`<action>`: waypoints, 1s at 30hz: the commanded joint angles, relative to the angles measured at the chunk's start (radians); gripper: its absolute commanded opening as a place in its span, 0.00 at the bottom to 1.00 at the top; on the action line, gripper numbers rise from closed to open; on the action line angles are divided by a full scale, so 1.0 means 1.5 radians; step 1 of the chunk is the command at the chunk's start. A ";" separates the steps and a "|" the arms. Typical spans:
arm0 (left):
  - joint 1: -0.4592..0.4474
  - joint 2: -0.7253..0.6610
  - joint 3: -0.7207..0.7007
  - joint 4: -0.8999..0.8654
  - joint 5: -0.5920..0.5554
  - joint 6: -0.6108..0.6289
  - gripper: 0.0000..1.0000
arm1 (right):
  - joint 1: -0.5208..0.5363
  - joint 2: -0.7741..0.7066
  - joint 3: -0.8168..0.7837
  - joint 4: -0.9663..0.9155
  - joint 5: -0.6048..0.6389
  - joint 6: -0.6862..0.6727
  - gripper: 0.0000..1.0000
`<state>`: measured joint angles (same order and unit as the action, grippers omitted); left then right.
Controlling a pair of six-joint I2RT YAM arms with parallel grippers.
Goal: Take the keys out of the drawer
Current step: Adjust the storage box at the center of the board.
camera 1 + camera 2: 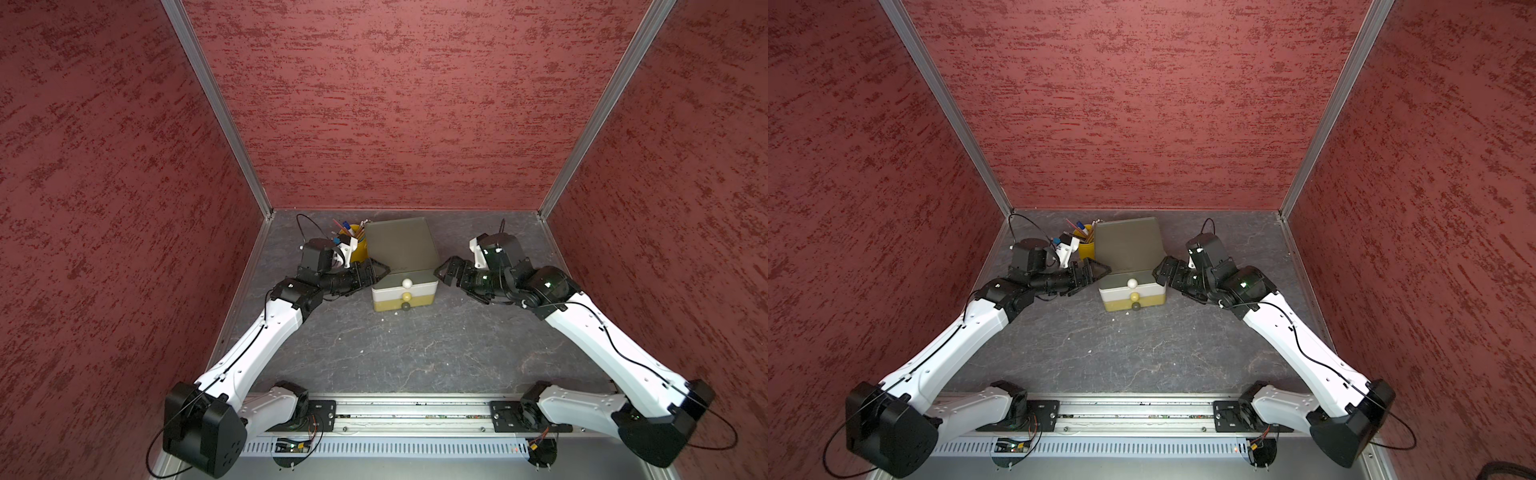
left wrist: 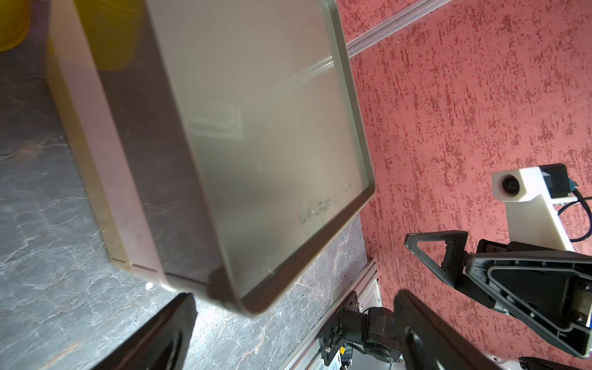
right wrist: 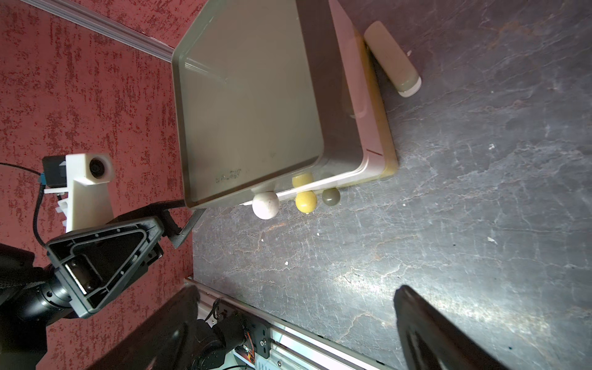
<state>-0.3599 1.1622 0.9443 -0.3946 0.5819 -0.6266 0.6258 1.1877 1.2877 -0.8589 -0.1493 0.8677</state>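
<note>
Now — left fingers and right fingers spread, flanking drawer unit (shut); pen cup beside.

Mottled red walls, aluminium corner posts, dark marbled tabletop

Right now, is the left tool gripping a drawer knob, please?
No, the left tool stands open beside the drawer unit, clear of its white knob.

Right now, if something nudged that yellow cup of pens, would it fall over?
Probably tips easily: the yellow cup looks narrow, and the pens rise well above its rim. The drawer unit close beside it might stop a fall that way.
</note>
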 commanded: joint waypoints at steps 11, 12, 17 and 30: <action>-0.067 0.085 0.080 0.032 -0.020 0.015 1.00 | -0.009 -0.029 0.034 -0.060 0.045 -0.042 0.99; -0.073 0.090 0.081 0.035 -0.020 0.014 1.00 | -0.009 -0.027 0.033 -0.061 0.037 -0.042 0.98; -0.093 0.110 0.083 0.056 -0.021 0.004 1.00 | -0.009 -0.025 0.017 -0.054 0.010 -0.036 0.98; -0.125 0.123 0.071 0.080 -0.027 -0.011 1.00 | -0.032 -0.027 -0.078 0.061 -0.061 -0.002 0.98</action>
<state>-0.5026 1.3128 1.0588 -0.3763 0.5091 -0.6395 0.6029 1.1622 1.2182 -0.8707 -0.1955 0.8410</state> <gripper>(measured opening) 0.996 0.985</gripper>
